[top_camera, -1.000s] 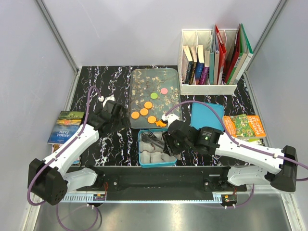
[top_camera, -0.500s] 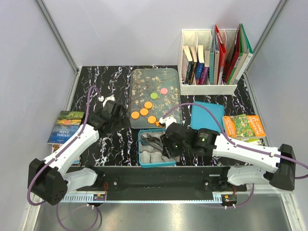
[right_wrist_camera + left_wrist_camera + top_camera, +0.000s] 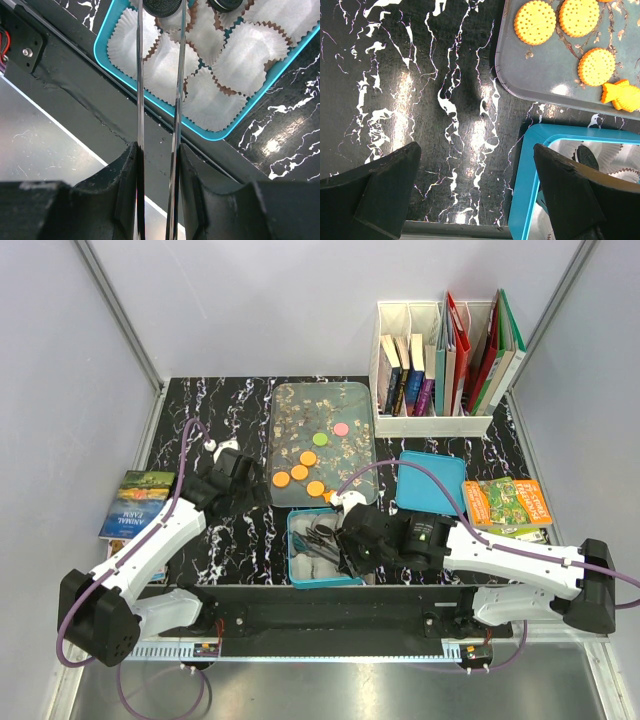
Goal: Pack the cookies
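Observation:
Several orange cookies (image 3: pixel 299 472), a green one (image 3: pixel 321 438) and a pink one (image 3: pixel 341 428) lie on the grey tray (image 3: pixel 290 405). My right gripper (image 3: pixel 158 150) is shut on metal tongs (image 3: pixel 140 75), which reach into the blue tin (image 3: pixel 220 135). A black cookie (image 3: pixel 161 6) sits between the tong tips over the white paper cups (image 3: pixel 250 45); another black cookie (image 3: pixel 225 4) lies beside it. My left gripper (image 3: pixel 476 149) hangs open over bare table, left of the tin (image 3: pixel 520 190) and below the orange cookies (image 3: pixel 535 22).
An orange fish-shaped piece (image 3: pixel 621 95) lies at the tray's near edge. The tin's blue lid (image 3: pixel 430 483) rests right of the tray, with a booklet (image 3: pixel 507 502) beyond it. A white book rack (image 3: pixel 440 360) stands at the back right, and a book (image 3: pixel 135 502) lies at the left.
My right arm has moved a little left and nearer, bringing the tongs deeper over the blue tin. The left arm has not moved.

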Action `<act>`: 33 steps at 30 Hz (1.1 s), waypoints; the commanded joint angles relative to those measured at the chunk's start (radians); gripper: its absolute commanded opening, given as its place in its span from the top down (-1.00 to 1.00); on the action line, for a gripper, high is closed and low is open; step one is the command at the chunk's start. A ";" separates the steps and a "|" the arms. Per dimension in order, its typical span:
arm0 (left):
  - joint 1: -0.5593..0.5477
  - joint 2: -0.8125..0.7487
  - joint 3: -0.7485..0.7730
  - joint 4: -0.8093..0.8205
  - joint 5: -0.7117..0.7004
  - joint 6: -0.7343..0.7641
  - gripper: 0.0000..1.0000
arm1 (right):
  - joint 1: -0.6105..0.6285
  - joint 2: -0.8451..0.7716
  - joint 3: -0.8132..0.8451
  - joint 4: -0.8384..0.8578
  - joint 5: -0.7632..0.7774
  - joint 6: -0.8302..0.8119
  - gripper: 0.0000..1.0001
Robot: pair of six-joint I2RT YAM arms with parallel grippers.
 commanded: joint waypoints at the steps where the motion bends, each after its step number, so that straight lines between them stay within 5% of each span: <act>1: -0.003 0.002 0.020 0.002 -0.013 -0.001 -0.98 | 0.009 -0.023 0.010 0.014 0.044 0.016 0.55; 8: -0.003 -0.001 0.018 0.002 -0.011 -0.001 -0.98 | 0.010 -0.024 0.036 0.003 0.057 0.019 0.09; 13: -0.004 0.000 0.021 0.002 -0.011 -0.001 -0.98 | 0.010 -0.029 0.052 -0.009 0.064 0.019 -0.05; 28: -0.004 -0.003 0.021 0.004 -0.005 -0.005 -0.98 | 0.003 -0.046 0.278 -0.121 0.259 -0.099 -0.04; 33: -0.003 -0.014 0.015 0.004 -0.007 -0.002 -0.98 | -0.136 0.043 0.325 -0.088 0.215 -0.177 -0.01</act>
